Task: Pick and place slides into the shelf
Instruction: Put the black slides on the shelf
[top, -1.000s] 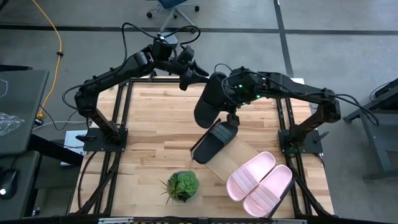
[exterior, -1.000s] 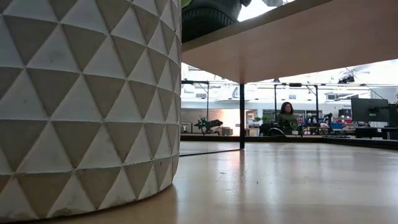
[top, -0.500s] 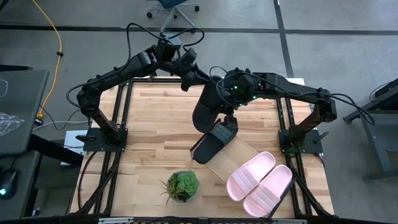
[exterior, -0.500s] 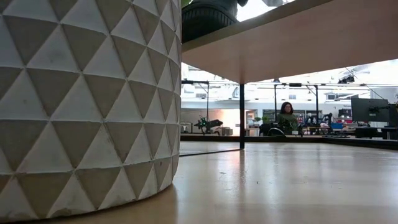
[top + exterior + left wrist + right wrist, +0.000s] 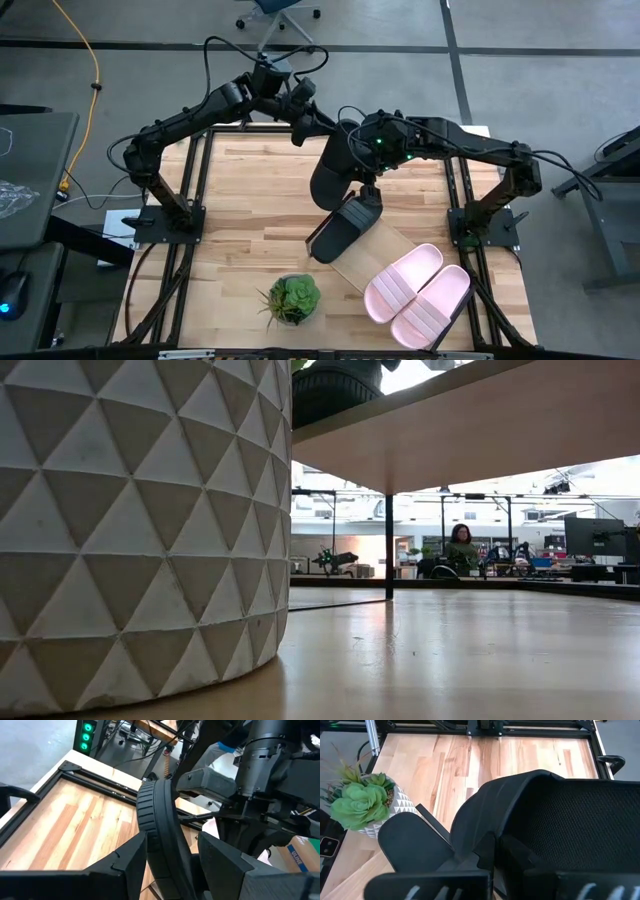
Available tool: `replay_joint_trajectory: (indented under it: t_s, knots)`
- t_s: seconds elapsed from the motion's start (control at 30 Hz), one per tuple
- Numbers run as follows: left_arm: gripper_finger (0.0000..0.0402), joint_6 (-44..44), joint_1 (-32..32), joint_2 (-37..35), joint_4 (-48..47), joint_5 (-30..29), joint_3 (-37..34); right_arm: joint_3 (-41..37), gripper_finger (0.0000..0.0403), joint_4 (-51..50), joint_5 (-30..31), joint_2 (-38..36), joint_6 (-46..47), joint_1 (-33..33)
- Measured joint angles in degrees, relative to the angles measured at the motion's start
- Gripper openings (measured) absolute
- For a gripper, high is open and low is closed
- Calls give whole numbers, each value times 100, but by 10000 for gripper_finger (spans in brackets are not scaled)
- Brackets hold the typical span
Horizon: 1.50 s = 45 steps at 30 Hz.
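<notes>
We log: one black slide [image 5: 333, 165] held aloft above the bench [image 5: 250, 210], the right tool [image 5: 362, 172] clenched on it, the left tool part open around it. Second black slide [image 5: 345, 226] on the shelf [image 5: 375, 250]; pink slides [image 5: 415, 292] at its 4 o'clock end. Potted succulent [image 5: 291, 299] at 7 o'clock.

Readable text: almost none.
Blue lettering on a cardboard box [image 5: 302, 854] beyond the shelf frame, reading "ULINE".
</notes>
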Motion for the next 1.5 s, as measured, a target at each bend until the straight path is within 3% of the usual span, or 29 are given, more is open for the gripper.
replay_joint_trajectory:
  t_s: [1.13,1.5]
  knots:
    - [164,-48,-8,122,18,144,0,-7,0,132,-9,-2,-170,-5]
    - [69,-49,-7,122,20,49,0,-9,0,129,-4,-2,-168,-7]
